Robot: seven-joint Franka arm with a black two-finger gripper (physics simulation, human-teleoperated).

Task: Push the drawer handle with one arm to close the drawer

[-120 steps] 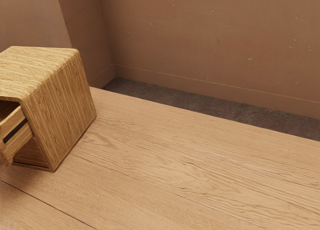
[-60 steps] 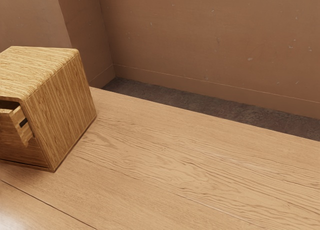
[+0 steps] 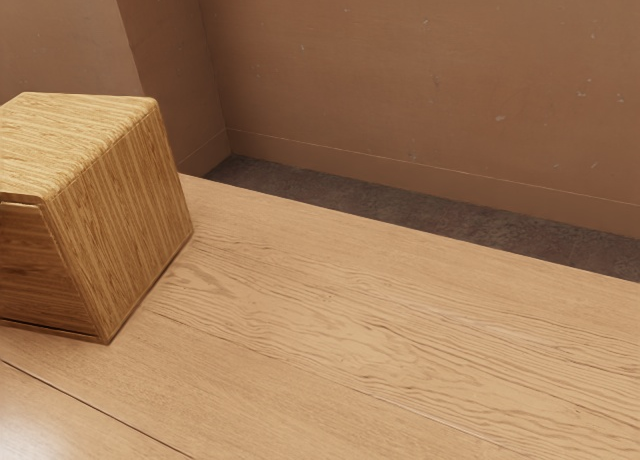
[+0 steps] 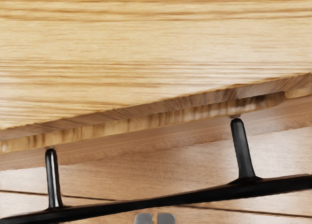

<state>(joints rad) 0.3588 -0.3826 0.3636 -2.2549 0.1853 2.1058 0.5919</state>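
The claw (image 4: 154, 218) is standing narrow near the black handle (image 4: 265, 186); the exterior view's left edge is cropping the wooden cabinet (image 3: 125, 215).

Pale wood-grained table (image 3: 400, 330) spreads beneath the pincer (image 4: 155, 218); well apart from it, speckled brown walls (image 3: 430, 80) meet dark floor (image 3: 400, 205).

The drawer (image 4: 126, 125) is of brown wood with streaky grain, set in the matching cabinet (image 3: 115, 220), its front drawn up close beneath the cabinet top's front edge (shut, or very nearly so). Its handle (image 4: 161, 201) is a slim, glossy black bar, lying lengthwise across the drawer front and held off it by two black posts (image 4: 243, 151), with the bar's ends running on past both of them.
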